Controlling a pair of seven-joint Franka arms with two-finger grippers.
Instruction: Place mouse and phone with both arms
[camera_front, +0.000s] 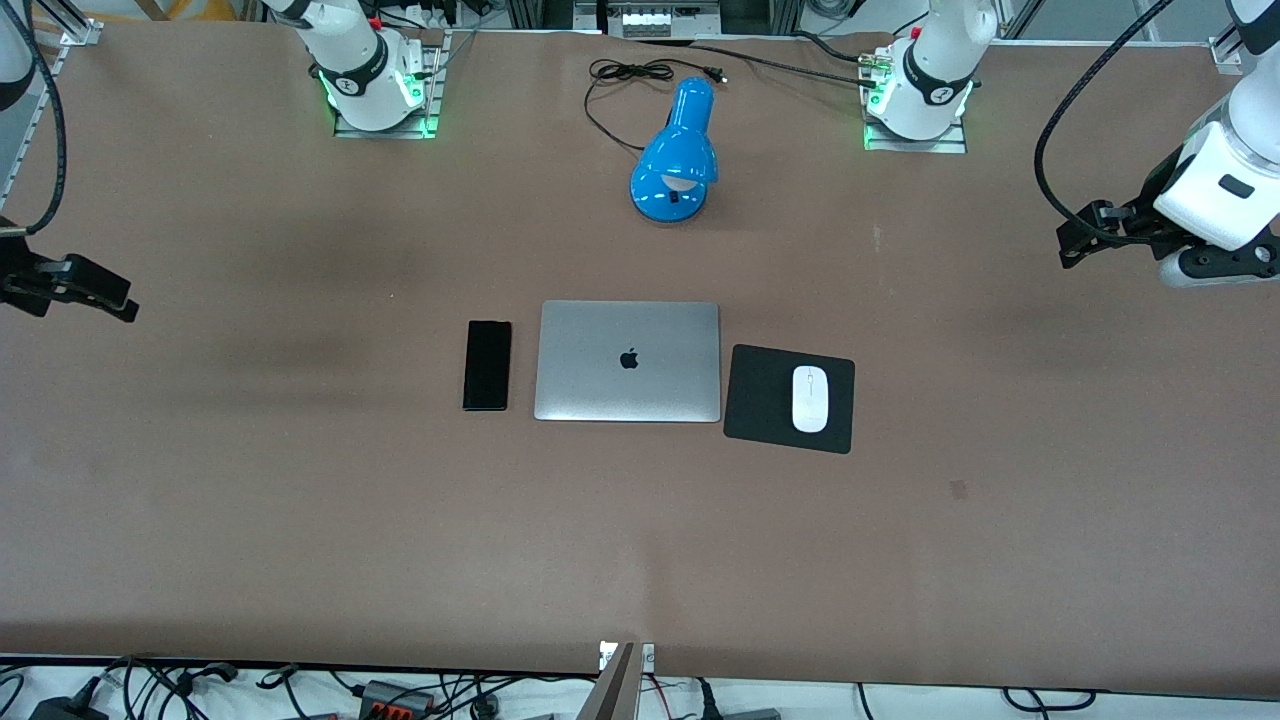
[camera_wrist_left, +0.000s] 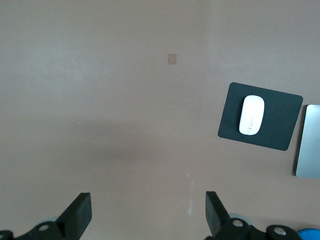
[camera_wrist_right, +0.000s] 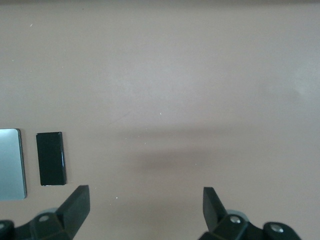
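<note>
Grippers spread, empty: left gripper (camera_front: 1085, 235) over tabletop's left-arm end, right gripper (camera_front: 75, 290) over right-arm end. Mouse (camera_front: 809, 398) on black pad (camera_front: 765, 400) judged left's reach; phone (camera_front: 487, 365), long axis toward bases, right's.

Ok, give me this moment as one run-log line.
left end effector: open, over bare table | right end effector: open, over bare table | mouse: on black pad | phone: beside laptop

Laptop (camera_wrist_left: 309, 142) cut off at edge
</note>
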